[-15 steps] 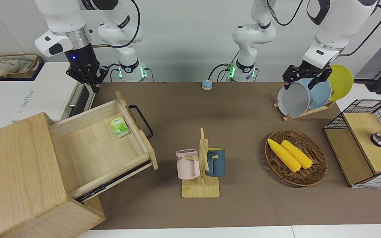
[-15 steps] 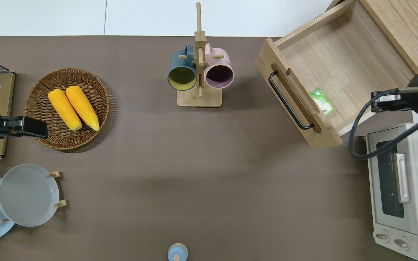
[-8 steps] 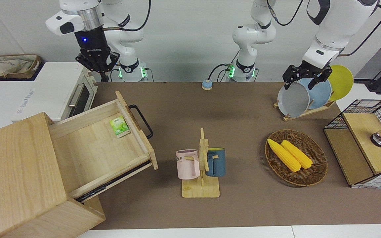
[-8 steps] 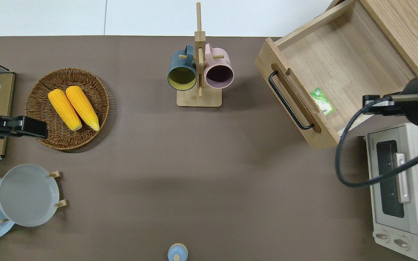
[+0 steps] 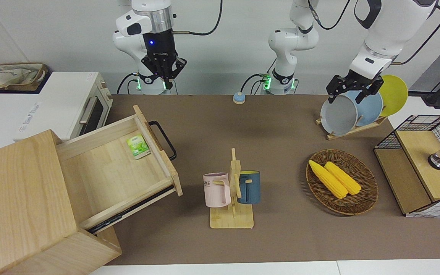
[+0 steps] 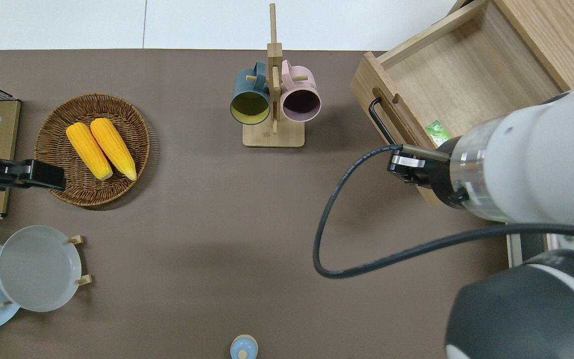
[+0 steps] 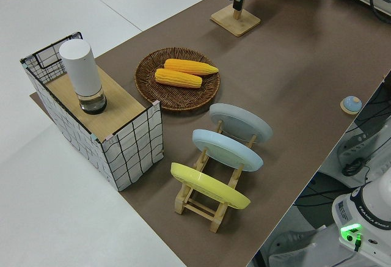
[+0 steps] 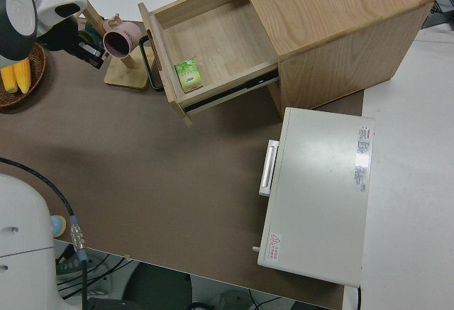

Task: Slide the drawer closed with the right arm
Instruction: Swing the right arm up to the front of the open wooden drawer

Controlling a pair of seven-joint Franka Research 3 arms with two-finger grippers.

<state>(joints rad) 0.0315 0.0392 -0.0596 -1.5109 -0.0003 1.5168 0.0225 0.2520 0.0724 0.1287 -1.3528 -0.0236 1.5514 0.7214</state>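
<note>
Your front view shows the drawer [image 5: 117, 168] pulled well out of its wooden box [image 5: 21, 206] at the right arm's end of the desk [image 5: 266, 126], its black bar handle [image 5: 163, 139] facing the mug rack [image 5: 232, 194]. A small green packet [image 5: 138, 146] lies inside, against the drawer's front panel. Only the right side view shows you the whole white toaster oven [image 8: 319, 189], which sits beside the box, nearer to the robots.

In the front view your right arm [image 5: 149, 23] hangs upright with its blue light on and the right gripper [image 5: 164, 70] pointing straight down, high above the desk. The overhead view places that gripper [image 6: 409, 167] over the nearer corner of the drawer's front panel, hiding part of the handle. You cannot tell whether its fingers are spread or pressed together. Nothing is touching the drawer.

Your left arm [image 5: 388, 30] is parked.
</note>
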